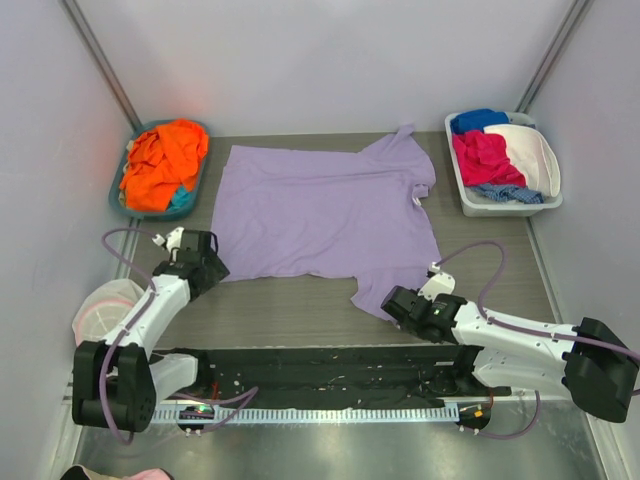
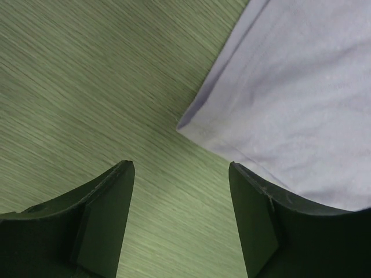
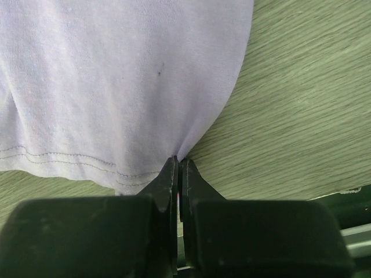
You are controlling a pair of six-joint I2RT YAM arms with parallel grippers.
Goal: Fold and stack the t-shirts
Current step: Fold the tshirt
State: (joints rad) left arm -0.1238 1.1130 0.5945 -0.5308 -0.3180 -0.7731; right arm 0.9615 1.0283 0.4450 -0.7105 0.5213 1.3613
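A large lavender t-shirt (image 1: 325, 210) lies spread flat on the table. My right gripper (image 1: 392, 303) is shut on the edge of its near sleeve; in the right wrist view (image 3: 179, 159) the cloth (image 3: 116, 75) is pinched between the closed fingers. My left gripper (image 1: 215, 262) is open at the shirt's near left corner. In the left wrist view the gripper (image 2: 181, 168) has bare table between its fingers, and the shirt corner (image 2: 290, 104) lies just ahead and to the right. Orange and teal shirts (image 1: 163, 160) lie in a bin at back left.
A grey-blue bin (image 1: 118, 200) holds the orange pile. A white bin (image 1: 470, 200) at back right holds blue, pink and white clothes. A round white pouch with a pink rim (image 1: 105, 305) lies beside the left arm. White walls enclose the table.
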